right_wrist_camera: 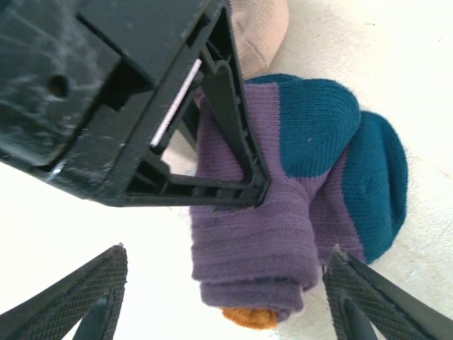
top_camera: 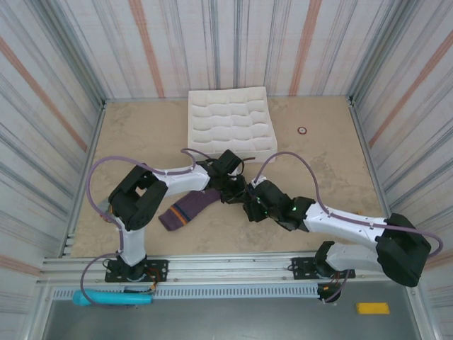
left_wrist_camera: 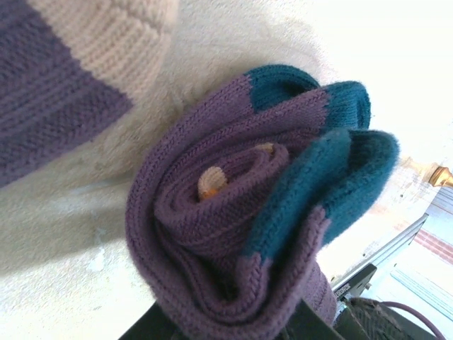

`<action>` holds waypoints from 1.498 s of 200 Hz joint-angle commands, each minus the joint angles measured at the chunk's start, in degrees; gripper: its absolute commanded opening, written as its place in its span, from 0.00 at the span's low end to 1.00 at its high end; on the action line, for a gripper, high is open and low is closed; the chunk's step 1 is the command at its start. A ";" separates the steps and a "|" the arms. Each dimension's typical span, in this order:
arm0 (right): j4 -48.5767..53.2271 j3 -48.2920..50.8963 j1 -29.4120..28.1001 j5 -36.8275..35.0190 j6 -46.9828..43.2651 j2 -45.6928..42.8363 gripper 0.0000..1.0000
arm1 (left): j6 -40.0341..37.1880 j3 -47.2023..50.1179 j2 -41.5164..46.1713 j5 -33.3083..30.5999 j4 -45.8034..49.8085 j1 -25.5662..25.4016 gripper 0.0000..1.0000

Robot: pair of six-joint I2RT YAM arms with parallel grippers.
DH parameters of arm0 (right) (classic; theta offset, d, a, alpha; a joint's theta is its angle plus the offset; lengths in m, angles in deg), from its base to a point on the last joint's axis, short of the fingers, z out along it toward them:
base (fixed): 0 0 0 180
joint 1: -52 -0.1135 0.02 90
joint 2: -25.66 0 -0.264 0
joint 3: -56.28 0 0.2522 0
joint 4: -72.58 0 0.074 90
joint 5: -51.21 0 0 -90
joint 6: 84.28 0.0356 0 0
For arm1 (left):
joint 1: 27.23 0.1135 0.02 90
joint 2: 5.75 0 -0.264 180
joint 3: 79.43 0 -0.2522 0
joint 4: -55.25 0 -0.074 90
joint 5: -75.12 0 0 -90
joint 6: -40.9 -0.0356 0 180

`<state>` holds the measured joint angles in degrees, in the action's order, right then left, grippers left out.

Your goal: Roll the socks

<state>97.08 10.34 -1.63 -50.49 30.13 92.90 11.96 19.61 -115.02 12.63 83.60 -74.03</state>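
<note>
- Nearest us, the right pincer (right_wrist_camera: 226, 287) stands wide open and straddles the rolled sock (right_wrist_camera: 269, 212) without touching it. We judge that closing off-centre could shove the roll loose or catch only its outer wrap.
- The rolled sock, purple with a teal heel, appears to rest mid-worktop (right_wrist_camera: 425, 64).
- The left pincer (right_wrist_camera: 237, 170) is clamped on the roll. If it slackens, we expect the coil to spring open.
- The striped sock (top_camera: 187, 209) lies flat with its pale toe beside the roll, so it could get dragged along.
- The right arm (top_camera: 354, 227) stretches low across, and the left arm (top_camera: 170, 173) folds at its elbow; both wrists tip down.
- Beyond sits a white tray (top_camera: 230, 124).
</note>
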 commanded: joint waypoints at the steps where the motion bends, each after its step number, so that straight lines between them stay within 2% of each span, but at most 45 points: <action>1: -3.84 1.78 -0.67 -4.47 -2.74 2.06 0.72 | -1.51 0.31 -0.33 0.32 6.95 0.49 0.09; 52: -7.43 2.12 -1.26 -4.27 -2.04 7.68 0.59 | -1.83 0.61 -0.83 1.23 6.43 0.83 0.09; 80: -7.85 2.13 -1.25 -3.91 -0.58 10.24 0.37 | -1.75 0.73 -0.78 1.41 5.85 1.01 0.10; 94: -7.79 2.61 -1.15 -3.55 0.78 10.81 0.22 | -1.78 1.10 -0.57 1.46 5.00 1.10 0.20; 110: -8.40 3.93 0.00 -1.37 2.59 10.64 0.08 | -1.45 1.93 0.07 1.63 3.47 1.19 0.46; 119: -8.96 5.00 1.27 1.43 3.80 10.37 0.05 | -1.04 2.55 0.82 1.38 2.46 1.19 0.59; 133: -9.80 6.58 4.19 6.66 5.91 10.01 0.00 | -0.46 3.51 2.14 1.17 0.58 1.19 0.67; 164: -12.13 10.14 10.67 17.05 10.36 8.11 0.00 | -0.41 5.55 4.30 1.28 -4.20 1.19 0.71; 201: -14.44 12.95 21.28 29.99 15.67 6.28 0.00 | -0.06 9.38 6.48 1.35 -13.26 1.19 0.72; 236: -13.75 11.28 27.92 39.10 16.99 9.66 0.00 | -0.04 11.48 6.63 1.53 -20.59 1.19 0.71; 264: -18.48 10.90 32.56 48.03 20.71 15.49 0.00 | -2.22 9.23 4.41 1.09 -19.76 1.19 0.65; 299: -22.34 11.09 35.53 53.03 23.70 18.24 0.00 | -4.19 6.86 1.87 0.36 -19.64 1.19 0.60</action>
<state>70.15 19.63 32.58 -1.34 49.21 108.23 10.56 28.75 -111.20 13.64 65.10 -72.33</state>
